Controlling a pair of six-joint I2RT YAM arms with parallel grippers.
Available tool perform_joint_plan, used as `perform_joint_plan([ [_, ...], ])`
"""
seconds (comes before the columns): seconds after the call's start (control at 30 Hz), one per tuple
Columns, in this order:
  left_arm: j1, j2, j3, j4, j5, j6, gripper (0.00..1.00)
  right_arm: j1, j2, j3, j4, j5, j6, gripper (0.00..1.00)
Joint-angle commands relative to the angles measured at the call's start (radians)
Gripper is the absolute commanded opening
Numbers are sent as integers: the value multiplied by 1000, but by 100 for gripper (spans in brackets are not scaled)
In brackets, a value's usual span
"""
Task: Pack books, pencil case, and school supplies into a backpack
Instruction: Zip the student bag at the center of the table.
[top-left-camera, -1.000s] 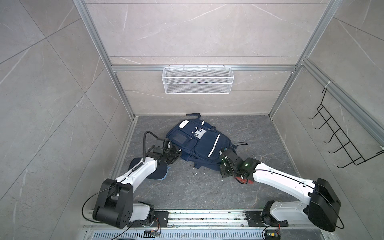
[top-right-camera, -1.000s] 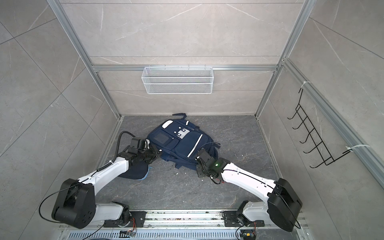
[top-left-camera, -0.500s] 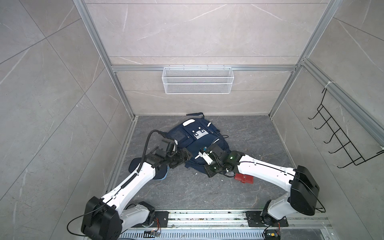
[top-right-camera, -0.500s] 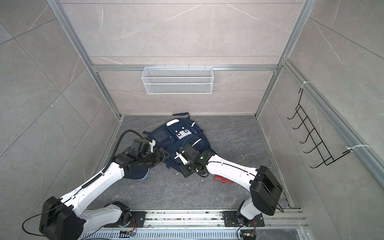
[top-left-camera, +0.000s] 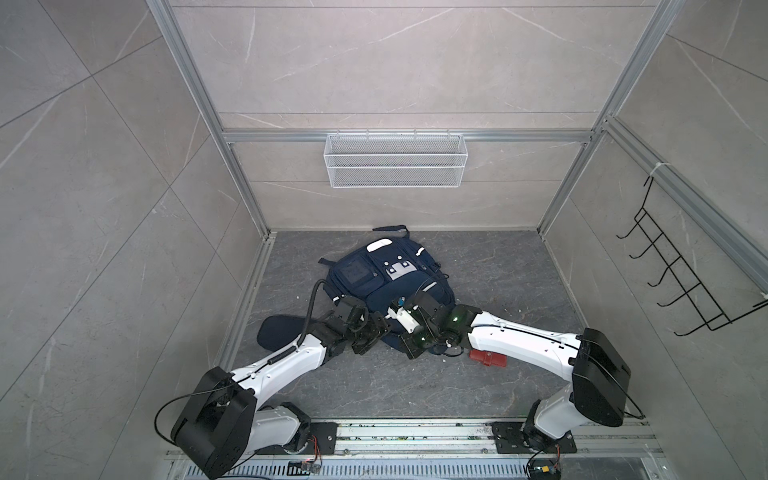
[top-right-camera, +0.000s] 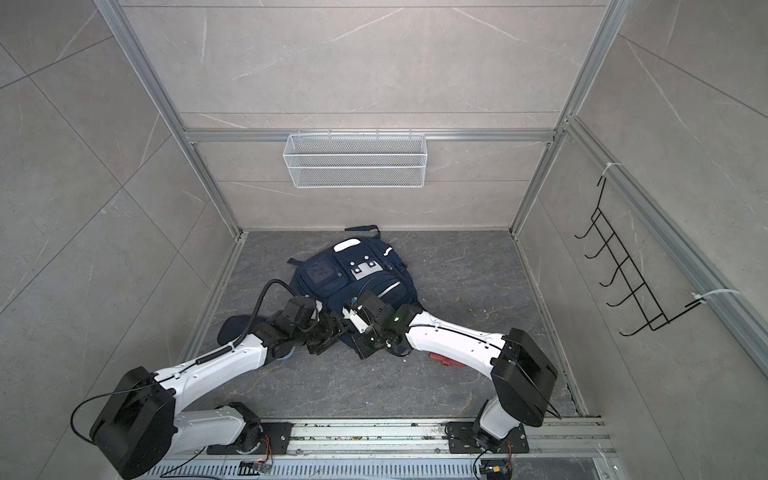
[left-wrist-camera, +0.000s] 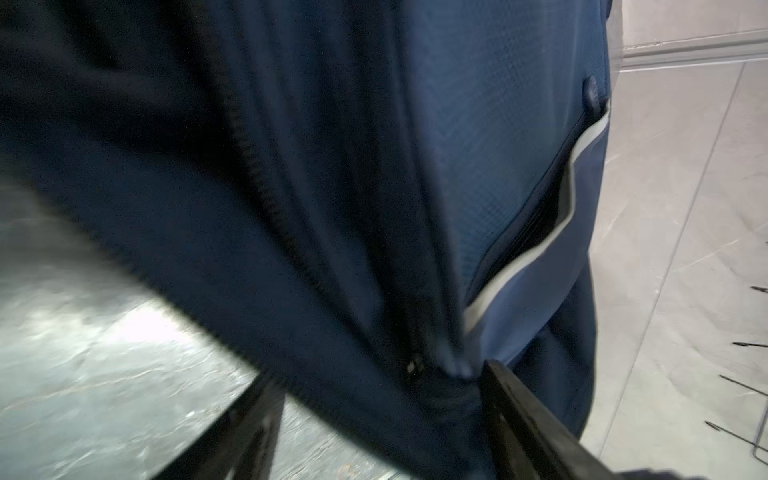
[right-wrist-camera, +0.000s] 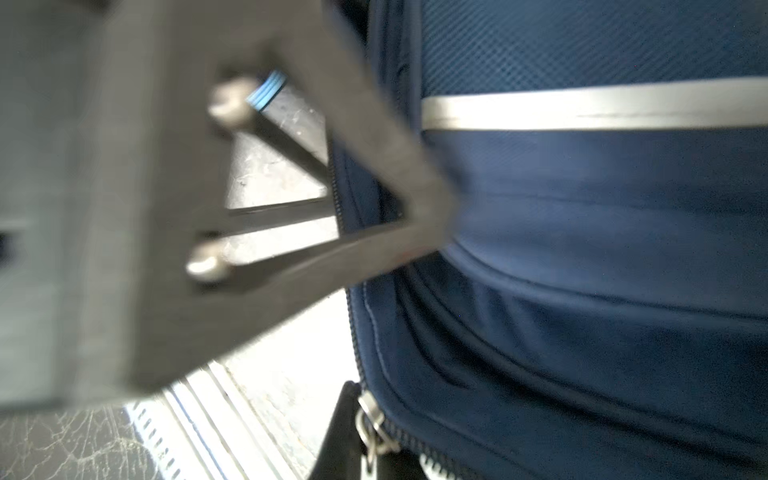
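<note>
The navy backpack (top-left-camera: 361, 274) (top-right-camera: 328, 274) lies flat in the middle of the floor. My left gripper (top-left-camera: 376, 330) (left-wrist-camera: 382, 399) is at its near edge, open, with the backpack (left-wrist-camera: 332, 208) fabric and zipper seam lying between its spread fingers (left-wrist-camera: 519, 415). My right gripper (top-left-camera: 397, 330) (right-wrist-camera: 365, 440) faces it, shut on the metal zipper pull (right-wrist-camera: 374, 424) of the backpack (right-wrist-camera: 582, 249). The navy pencil case (top-left-camera: 278, 328) (top-right-camera: 237, 328) lies under my left arm. The red case (top-left-camera: 488, 358) (top-right-camera: 444, 359) lies beside my right arm. The books are out of view.
A white wire basket (top-left-camera: 395, 166) hangs on the back wall. A black hook rack (top-left-camera: 685, 282) is mounted on the right wall. The arms' base rail (top-left-camera: 415, 436) runs along the front edge. Metal frame posts stand at the floor's back corners.
The right arm has swung left off the red case to the backpack's near edge. The left arm has moved right to meet it and its jaws have opened. The backpack has stayed in about the same place.
</note>
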Motion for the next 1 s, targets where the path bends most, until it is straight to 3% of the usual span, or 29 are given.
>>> perform_joint_plan([
  [0.0,-9,15,21,100,23,-31,60,26,-10,-10,59,-38,25,0],
  [0.03,-9,18,16,111,26,-35,53,26,-13,-16,58,-37,29,0],
  [0.1,-9,18,8,127,29,-41,27,26,-18,-24,51,-26,36,0],
  [0.13,-9,14,7,126,31,-41,9,26,-20,-25,40,-15,38,0],
  [0.17,-10,8,5,115,26,-40,0,26,-22,-26,26,3,44,0],
  [0.3,4,-47,-40,98,-9,-49,0,16,-30,-44,-61,58,65,0],
  [0.5,130,-126,-133,91,8,-8,0,-55,-114,-137,-209,101,131,0],
  [0.97,361,-140,-43,-109,79,290,0,-273,-156,-107,-372,180,124,0],
])
